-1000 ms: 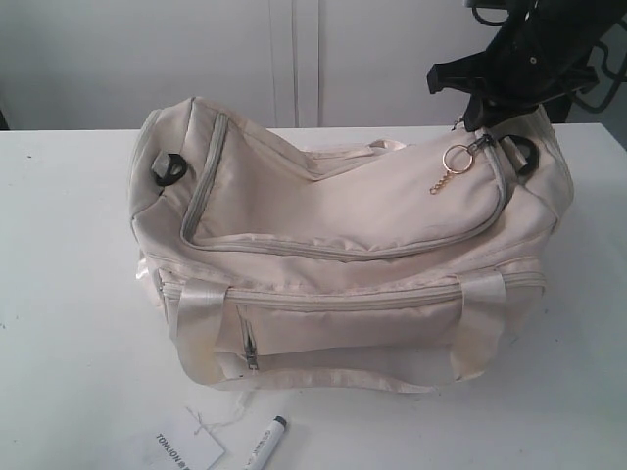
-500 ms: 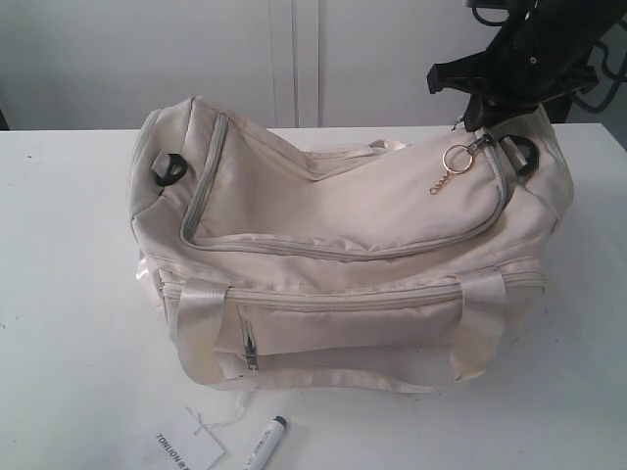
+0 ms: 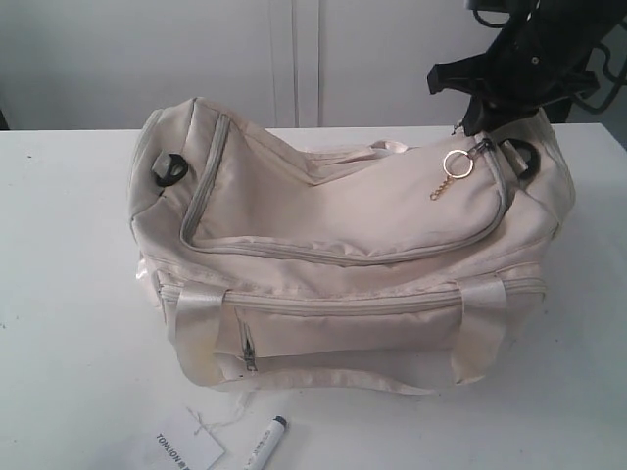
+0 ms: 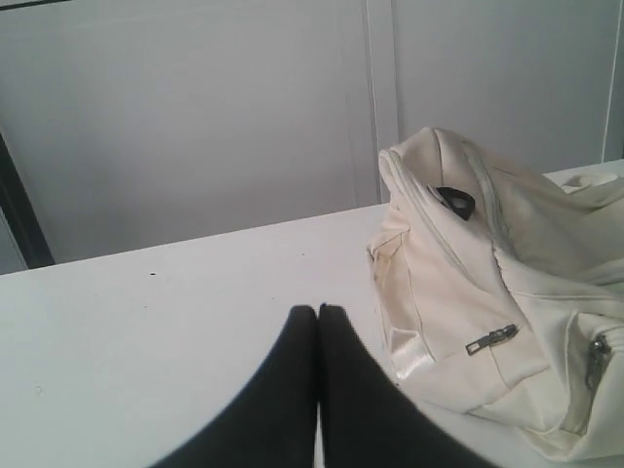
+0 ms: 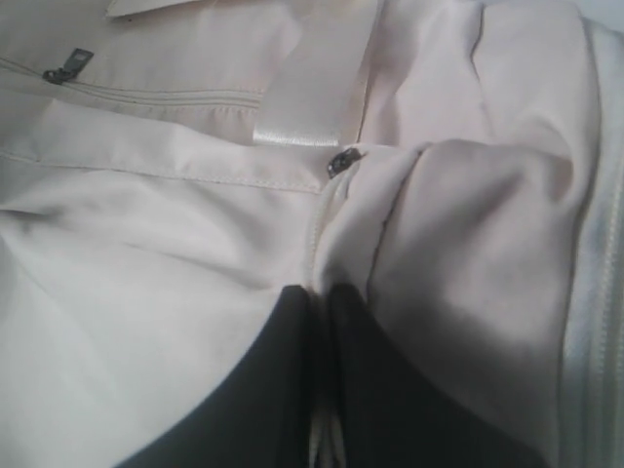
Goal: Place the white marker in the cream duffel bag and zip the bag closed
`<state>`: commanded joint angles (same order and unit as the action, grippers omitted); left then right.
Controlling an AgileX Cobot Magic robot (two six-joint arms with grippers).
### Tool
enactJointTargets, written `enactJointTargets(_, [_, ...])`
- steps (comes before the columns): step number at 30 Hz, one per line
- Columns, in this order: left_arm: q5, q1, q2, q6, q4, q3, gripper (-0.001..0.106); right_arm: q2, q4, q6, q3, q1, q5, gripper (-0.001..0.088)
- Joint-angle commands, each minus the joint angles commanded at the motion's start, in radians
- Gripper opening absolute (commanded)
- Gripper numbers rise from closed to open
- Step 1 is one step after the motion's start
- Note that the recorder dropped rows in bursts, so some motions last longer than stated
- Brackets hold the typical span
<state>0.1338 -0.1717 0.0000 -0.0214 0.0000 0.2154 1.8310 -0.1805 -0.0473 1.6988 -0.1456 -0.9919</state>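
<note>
**Matte black arm, plain black fingers**

The right arm (image 3: pixel 534 49), seen above the cream duffel bag (image 3: pixel 333 245), is matte black and angular, with a flat bracket jutting from one side. The left gripper (image 4: pixel 318 310) and right gripper (image 5: pixel 320 291) each have two smooth, unmarked black fingers tapering to rounded tips.

Soft matt cloth bag (image 3: pixel 343 215), glossy satin handles (image 3: pixel 198 308)

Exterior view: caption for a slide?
Right gripper grips the cream duffel bag near its keyring; white marker lies outside on the table.
</note>
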Motion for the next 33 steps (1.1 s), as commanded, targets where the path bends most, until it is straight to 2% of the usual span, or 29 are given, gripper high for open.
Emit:
enactJointTargets(4, [0.122, 0.0, 0.039, -0.009, -0.077, 0.067, 0.0, 0.0, -0.008, 0.0, 0.032, 0.009, -0.01, 0.0])
enactJointTargets(10, [0.214, -0.002, 0.205, 0.021, -0.212, 0.177, 0.0, 0.002, -0.008, 0.0, 0.039, 0.017, -0.012, 0.0])
enactJointTargets(14, [0.269, -0.002, 0.342, 0.164, -0.346, 0.247, 0.0, 0.012, -0.008, 0.0, 0.039, 0.017, -0.012, 0.0])
enactJointTargets(18, [0.31, -0.002, 0.475, 0.397, -0.555, 0.309, 0.0, 0.014, -0.008, 0.0, 0.039, 0.017, -0.009, 0.0])
enactJointTargets(24, [0.376, -0.002, 0.66, 0.607, -0.769, 0.389, 0.0, 0.014, -0.01, 0.0, 0.039, 0.017, -0.009, 0.0])
enactJointTargets(28, [0.42, -0.002, 0.77, 0.718, -0.865, 0.441, 0.0, 0.014, -0.01, 0.0, 0.039, 0.017, -0.009, 0.0])
enactJointTargets(33, [0.47, -0.002, 0.87, 0.809, -0.925, 0.512, 0.0, 0.014, -0.01, 0.0, 0.039, 0.017, -0.009, 0.0])
